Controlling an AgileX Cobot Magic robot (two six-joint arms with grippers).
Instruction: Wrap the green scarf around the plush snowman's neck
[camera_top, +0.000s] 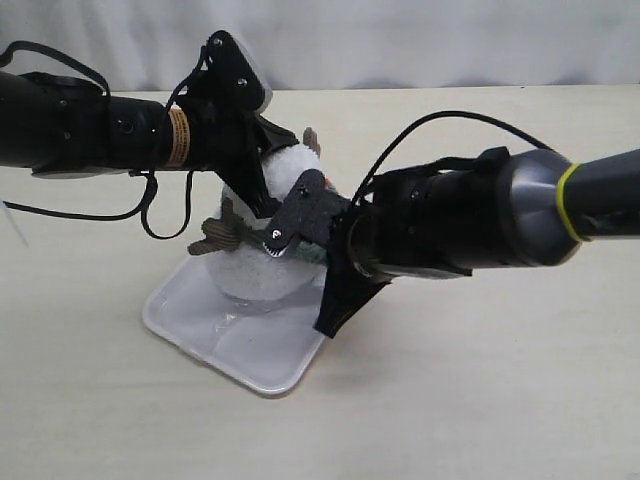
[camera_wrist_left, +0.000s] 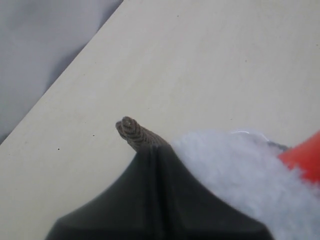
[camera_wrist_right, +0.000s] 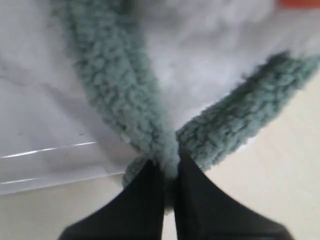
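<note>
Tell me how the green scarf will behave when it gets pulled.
Likely floppy: the green scarf bends sharply where the right gripper pinches it. Probably grippy, not slippery, given its fuzzy knit. It may tug the plush snowman, whose fleece it lies against.

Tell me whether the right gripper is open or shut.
The right gripper is shut on the green scarf: its black fingers meet in the right wrist view, pinching the crossing strands.

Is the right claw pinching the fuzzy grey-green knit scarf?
Yes, the right gripper is shut on the fuzzy grey-green knit scarf where two strands meet.
</note>
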